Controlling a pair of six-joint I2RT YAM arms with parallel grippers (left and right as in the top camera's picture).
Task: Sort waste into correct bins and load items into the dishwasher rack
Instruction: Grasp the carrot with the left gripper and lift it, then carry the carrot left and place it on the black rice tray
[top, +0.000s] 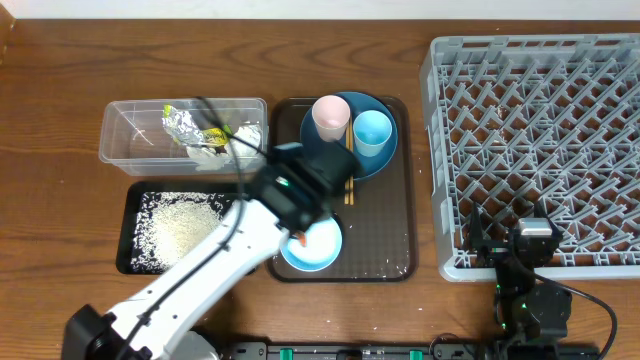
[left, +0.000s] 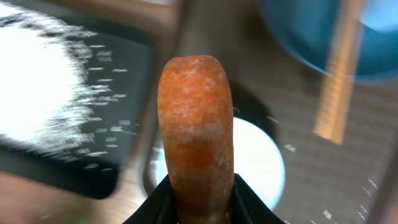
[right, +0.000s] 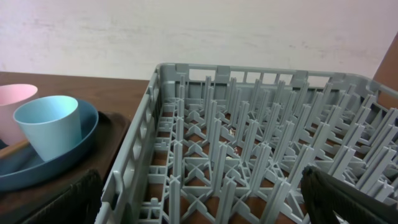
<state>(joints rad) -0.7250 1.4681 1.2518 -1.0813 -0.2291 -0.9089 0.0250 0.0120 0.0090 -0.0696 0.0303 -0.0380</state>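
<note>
A small orange carrot is clamped between my left gripper's black fingers and points away from the camera. From above, that gripper hangs over the left rim of the pale-blue bowl on the brown tray. White rice covers the black tray. The clear tub holds foil, a yellow-green wrapper and tissues. The dark-blue plate carries a pink cup and a light-blue cup, with chopsticks beside them. My right gripper stands open over the rack's near edge.
The brown serving tray lies between the bins and the grey rack, which fills the right side of the table. My left arm crosses over the black tray's near right corner. Bare wooden tabletop lies at the left.
</note>
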